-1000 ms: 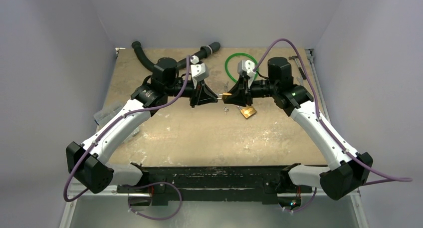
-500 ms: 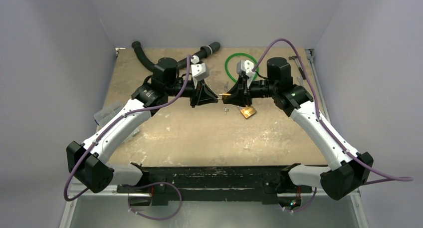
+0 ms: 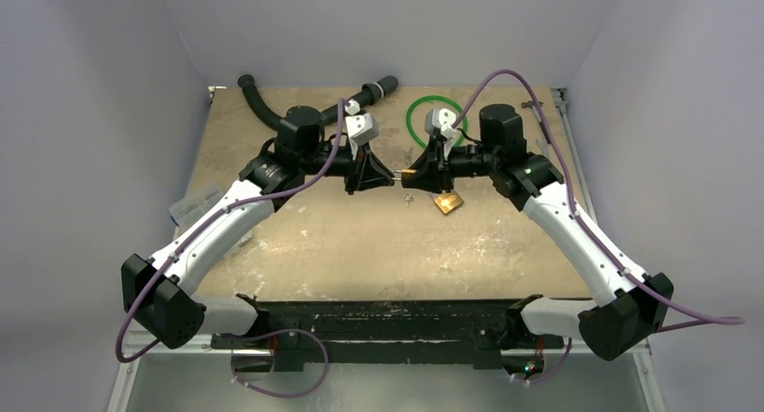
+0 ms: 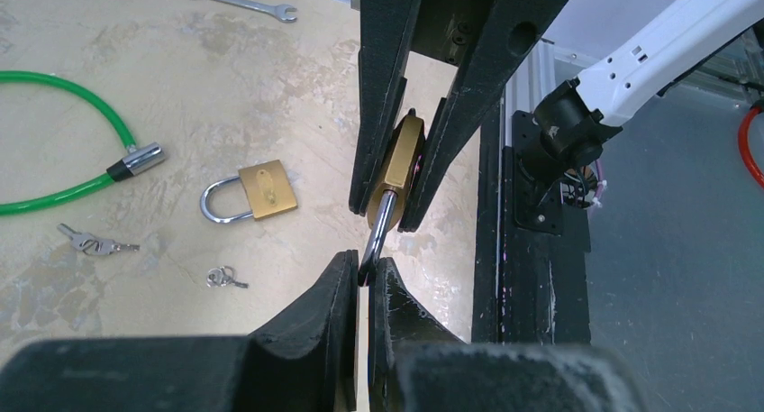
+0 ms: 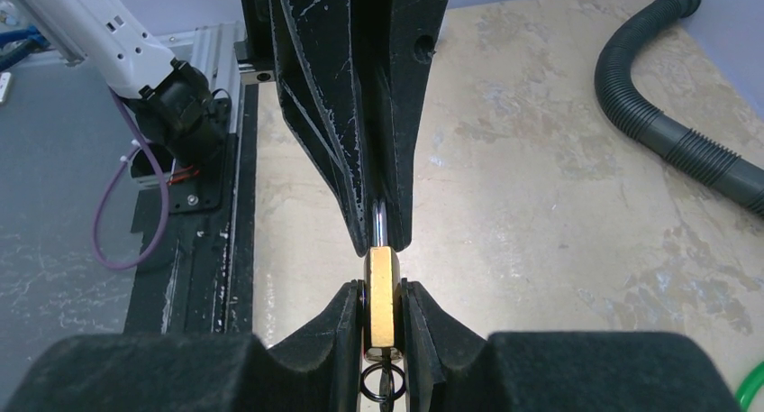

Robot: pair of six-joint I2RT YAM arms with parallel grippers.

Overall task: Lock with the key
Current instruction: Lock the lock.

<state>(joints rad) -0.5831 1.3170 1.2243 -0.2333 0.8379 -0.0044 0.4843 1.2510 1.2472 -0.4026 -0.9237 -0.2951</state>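
Above the counter's (image 3: 315, 241) middle the right fingers (image 5: 338, 340) clamp the brass padlock (image 5: 381, 295), the left fingers (image 4: 315, 322) pinch its shackle (image 4: 378, 232), and the key, only its ring (image 5: 383, 383) showing under the padlock, probably still needs turning.

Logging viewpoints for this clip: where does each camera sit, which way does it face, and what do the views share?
Top external: above and behind the bases, looking down on the table; both whole arms show.
Left wrist: on the left arm, facing rightward past its own left tool at the right tool.
Right wrist: on the right arm, facing leftward past its own tool at the left one, hose beyond.
Shared: both wrist views show the padlock pinched between the two tools.
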